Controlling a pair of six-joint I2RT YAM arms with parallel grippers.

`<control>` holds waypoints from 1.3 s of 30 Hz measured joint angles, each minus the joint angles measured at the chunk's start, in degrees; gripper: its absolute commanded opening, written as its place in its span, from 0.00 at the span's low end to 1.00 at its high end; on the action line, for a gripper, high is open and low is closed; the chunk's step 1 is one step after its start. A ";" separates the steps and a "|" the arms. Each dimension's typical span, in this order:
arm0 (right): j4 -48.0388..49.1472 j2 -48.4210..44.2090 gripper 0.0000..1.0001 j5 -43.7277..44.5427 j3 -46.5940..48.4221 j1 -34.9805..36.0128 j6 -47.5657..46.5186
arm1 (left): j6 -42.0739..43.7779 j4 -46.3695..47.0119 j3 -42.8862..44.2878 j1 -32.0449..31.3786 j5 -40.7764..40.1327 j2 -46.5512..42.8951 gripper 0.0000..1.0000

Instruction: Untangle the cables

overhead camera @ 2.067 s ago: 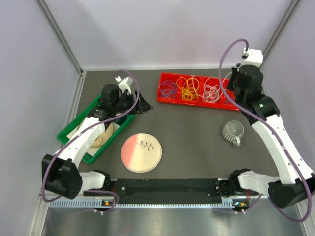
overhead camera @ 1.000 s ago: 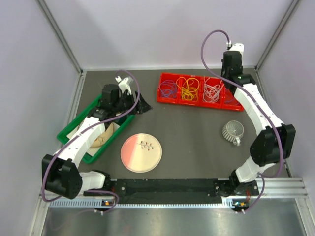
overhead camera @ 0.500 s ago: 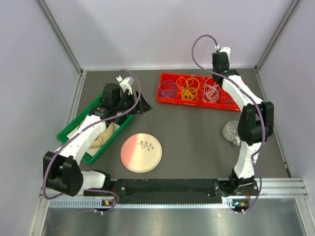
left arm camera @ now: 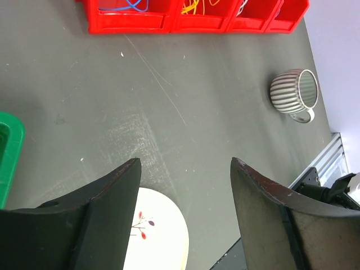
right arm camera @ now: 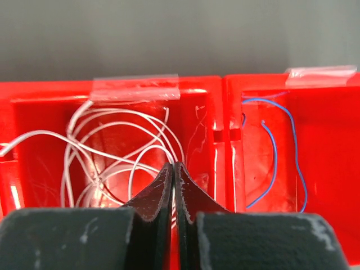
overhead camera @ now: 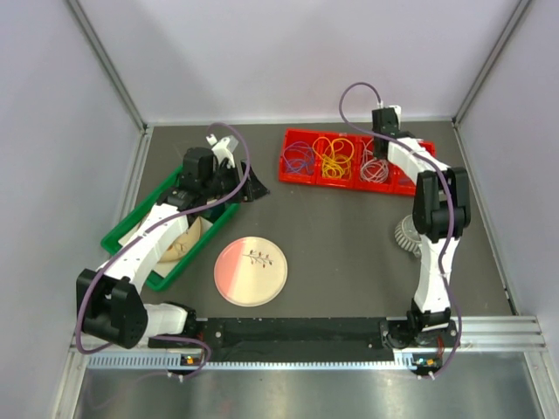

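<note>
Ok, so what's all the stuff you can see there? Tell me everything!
table: one, dark grey, under everything
red tray: one, red, four compartments, far side
blue-purple cables: one bundle, left-end compartment
yellow cables: one bundle, second compartment
white cables: one bundle, third compartment
blue cable: one, right-end compartment
mug: one, grey-white striped, right side
plate: one, pink, near middle
green bin: one, left side
left pincer: black, open, over bare table
right pincer: black, shut, over the white cables

No readable text, label, brand or number shows in any view.
</note>
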 measured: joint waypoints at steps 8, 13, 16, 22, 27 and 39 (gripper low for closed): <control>0.44 -0.57 0.22 -1.33 0.04 0.00 1.53 | 0.00 -0.17 0.15 0.00 -0.55 0.02 0.70; 1.03 -4.35 0.33 -1.86 -0.96 0.00 2.36 | 0.00 -0.17 0.15 0.00 -0.90 0.00 0.70; 1.60 -7.10 0.43 -2.23 -1.01 0.00 2.67 | 0.00 -0.17 0.15 0.00 -0.90 0.00 0.70; 2.99 -11.39 0.60 -3.89 -1.92 0.00 3.74 | 0.00 -0.17 0.15 0.00 -0.90 0.00 0.70; 3.39 -13.97 0.46 -5.11 -7.04 0.00 6.10 | -0.02 -0.17 0.15 0.00 -0.90 0.00 0.70; 3.85 -17.11 0.07 -6.62 -19.67 0.00 11.93 | 0.00 -0.17 0.13 0.00 -0.90 -0.02 0.70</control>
